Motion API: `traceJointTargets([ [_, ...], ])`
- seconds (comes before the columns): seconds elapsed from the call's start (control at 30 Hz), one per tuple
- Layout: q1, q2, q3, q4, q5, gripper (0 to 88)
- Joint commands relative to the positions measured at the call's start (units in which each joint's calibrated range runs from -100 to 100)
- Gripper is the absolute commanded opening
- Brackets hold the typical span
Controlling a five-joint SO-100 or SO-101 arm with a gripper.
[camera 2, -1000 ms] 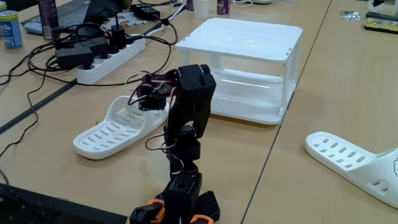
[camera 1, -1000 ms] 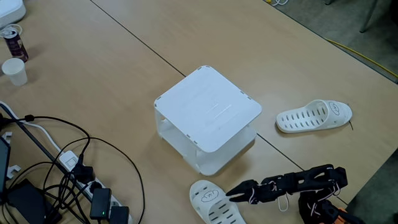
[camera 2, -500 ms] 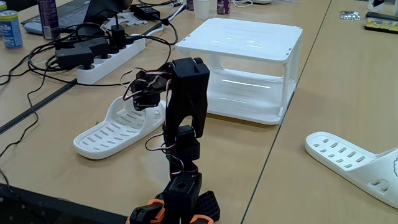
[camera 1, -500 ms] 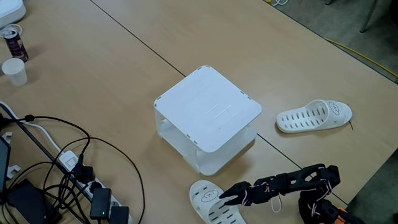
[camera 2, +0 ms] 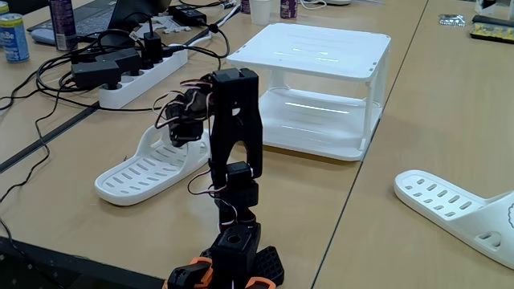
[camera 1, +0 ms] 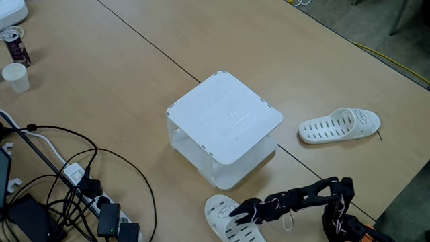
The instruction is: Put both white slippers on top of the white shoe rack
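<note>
In a fixed view from above, the white shoe rack (camera 1: 225, 128) stands mid-desk (camera 1: 101, 81) with a bare top. One white slipper (camera 1: 339, 126) lies well to its right. The other slipper (camera 1: 225, 216) lies just below the rack — the black pincer (camera 1: 236, 215) reaches over its strap; whether it grips is unclear.

In a fixed view from desk level, the pincer (camera 2: 178, 128) hangs at the near slipper's (camera 2: 148, 167) strap, left of the rack (camera 2: 317, 60) — its opening is hidden.

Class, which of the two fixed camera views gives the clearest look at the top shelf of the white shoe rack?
The high fixed view: it looks down on the white shoe rack, showing its whole bare square top. The low fixed view shows the rack from the side, its top foreshortened, but reveals the lower shelf.
</note>
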Motion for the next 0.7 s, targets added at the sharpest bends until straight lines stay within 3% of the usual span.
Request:
traceJointTargets([
  [0.0, 1.78, 2.33, -7.81, -0.60, 0.47, 14.9],
  [0.13, 2.85, 2.33, -8.89, -0.60, 0.47, 14.1],
  [0.27, 2.52, 2.25, -8.71, -0.60, 0.47, 0.0],
  [0.67, -6.93, -10.96, 5.91, -0.60, 0.47, 0.7],
])
